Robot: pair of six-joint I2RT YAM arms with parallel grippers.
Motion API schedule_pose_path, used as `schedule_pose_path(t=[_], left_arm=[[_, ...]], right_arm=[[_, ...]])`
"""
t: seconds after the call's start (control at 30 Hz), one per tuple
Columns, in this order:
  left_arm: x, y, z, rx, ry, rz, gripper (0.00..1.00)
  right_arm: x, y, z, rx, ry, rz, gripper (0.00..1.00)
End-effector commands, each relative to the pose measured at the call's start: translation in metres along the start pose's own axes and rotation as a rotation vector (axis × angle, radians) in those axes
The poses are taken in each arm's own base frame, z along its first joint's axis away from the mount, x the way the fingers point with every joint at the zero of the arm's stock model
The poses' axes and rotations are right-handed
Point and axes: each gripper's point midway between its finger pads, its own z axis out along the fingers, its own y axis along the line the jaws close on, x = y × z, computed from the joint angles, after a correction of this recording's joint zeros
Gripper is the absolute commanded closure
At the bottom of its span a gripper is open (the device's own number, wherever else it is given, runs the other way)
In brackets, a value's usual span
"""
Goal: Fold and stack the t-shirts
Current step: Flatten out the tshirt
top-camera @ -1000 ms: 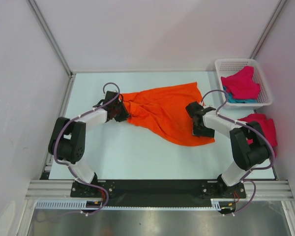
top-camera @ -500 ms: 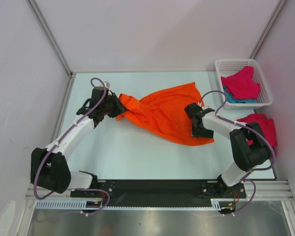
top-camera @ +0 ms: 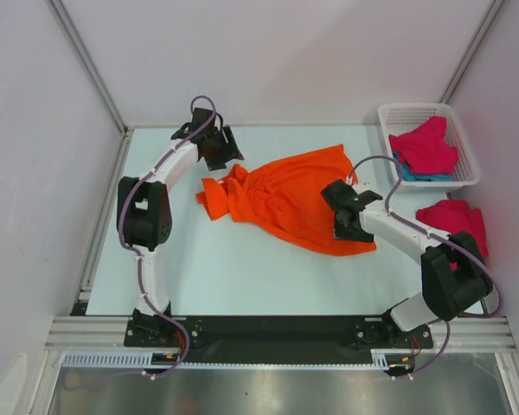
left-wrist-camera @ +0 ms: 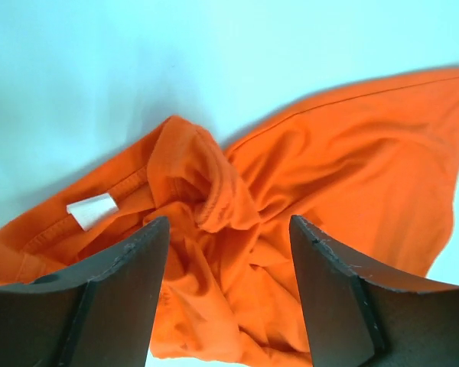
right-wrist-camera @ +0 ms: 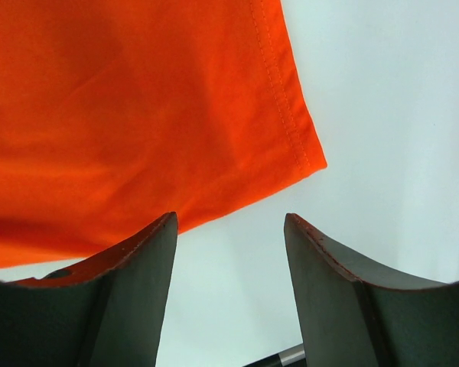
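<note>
The orange t-shirt (top-camera: pixel 290 194) lies spread across the middle of the table, its left end bunched into folds (left-wrist-camera: pixel 214 191) with a white label (left-wrist-camera: pixel 92 210) showing. My left gripper (top-camera: pixel 221 151) hangs open above that bunched end (left-wrist-camera: pixel 229 229), holding nothing. Over the shirt's right side my right gripper (top-camera: pixel 342 212) is open too; in its wrist view bare table lies between the fingers (right-wrist-camera: pixel 229 222), next to a hemmed corner (right-wrist-camera: pixel 306 153). One magenta-red t-shirt (top-camera: pixel 426 147) lies on a teal t-shirt (top-camera: pixel 413 175) in the basket. A second magenta-red t-shirt (top-camera: pixel 454 218) is on the table at the right.
The white mesh basket (top-camera: pixel 396 114) stands at the table's far right corner. White walls close in the table on the left, back and right. The black base rail (top-camera: pixel 268 328) runs along the near edge.
My left gripper opened, let go of the orange shirt's left end and swung up toward the back. The released end dropped into a bunch. The right gripper barely moved.
</note>
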Motion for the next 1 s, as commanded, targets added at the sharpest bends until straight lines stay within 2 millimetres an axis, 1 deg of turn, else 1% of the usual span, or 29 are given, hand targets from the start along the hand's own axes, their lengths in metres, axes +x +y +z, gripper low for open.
schedule_pose_path(t=[0.0,0.03,0.07,0.1,0.13,0.17,0.2,0.23,0.3,0.33,0.4,0.43,0.47,0.5,0.53,0.57,0.6,0.7,0.87,0.97], left_arm=[[0.008,-0.003,-0.016,0.006,0.044,0.021,0.30],[0.007,-0.009,-0.031,0.025,0.020,0.032,0.30],[0.029,0.005,-0.028,0.000,0.057,0.027,0.30],[0.032,0.006,-0.032,0.014,0.038,0.029,0.30],[0.031,-0.001,-0.053,0.042,0.001,0.034,0.30],[0.058,0.017,-0.050,0.012,0.040,0.024,0.31],[0.059,0.017,-0.055,0.030,0.016,0.028,0.31],[0.075,0.025,-0.068,0.026,0.009,0.022,0.30],[0.080,0.026,-0.074,0.040,0.002,0.024,0.31],[0.086,0.030,-0.073,0.033,0.014,0.023,0.31],[0.093,0.029,-0.072,0.044,0.025,0.020,0.31],[0.102,0.033,-0.070,0.039,0.042,0.016,0.31],[0.104,0.031,-0.067,0.053,0.036,0.018,0.31],[0.111,0.030,-0.065,0.055,0.048,0.013,0.31],[0.118,0.033,-0.062,0.054,0.059,0.013,0.31],[0.120,0.031,-0.059,0.062,0.058,0.010,0.31],[0.129,0.034,-0.054,0.055,0.077,0.010,0.31],[0.139,0.037,-0.044,0.050,0.097,0.006,0.31],[0.146,0.040,-0.033,0.048,0.105,-0.005,0.32],[0.148,0.043,-0.027,0.044,0.104,-0.011,0.34]], right_arm=[[-0.012,0.000,-0.018,-0.006,-0.043,0.030,0.37],[-0.012,0.001,-0.019,-0.007,-0.042,0.026,0.37],[-0.012,0.002,-0.019,-0.009,-0.041,0.025,0.37],[-0.012,0.003,-0.018,-0.010,-0.041,0.025,0.37],[-0.011,0.005,-0.018,-0.014,-0.042,0.019,0.37],[-0.009,0.007,-0.016,-0.011,-0.036,0.011,0.37],[-0.009,0.009,-0.015,-0.012,-0.036,0.011,0.37],[-0.007,0.014,-0.012,-0.010,-0.030,-0.004,0.37],[-0.005,0.022,-0.012,-0.017,-0.030,-0.017,0.37],[-0.003,0.024,-0.010,-0.013,-0.028,-0.023,0.37],[0.000,0.028,-0.011,-0.015,-0.029,-0.032,0.37],[0.001,0.028,-0.011,-0.015,-0.029,-0.036,0.37],[0.001,0.029,-0.011,-0.014,-0.030,-0.038,0.37],[0.003,0.029,-0.011,-0.014,-0.028,-0.039,0.37],[0.003,0.028,-0.011,-0.010,-0.028,-0.040,0.37],[0.004,0.027,-0.010,-0.007,-0.025,-0.042,0.37],[0.005,0.027,-0.010,-0.005,-0.025,-0.043,0.37],[0.005,0.024,-0.010,0.006,-0.027,-0.046,0.37],[0.003,0.016,-0.006,0.026,-0.021,-0.038,0.37],[0.004,0.011,-0.001,0.034,-0.009,-0.024,0.37]])
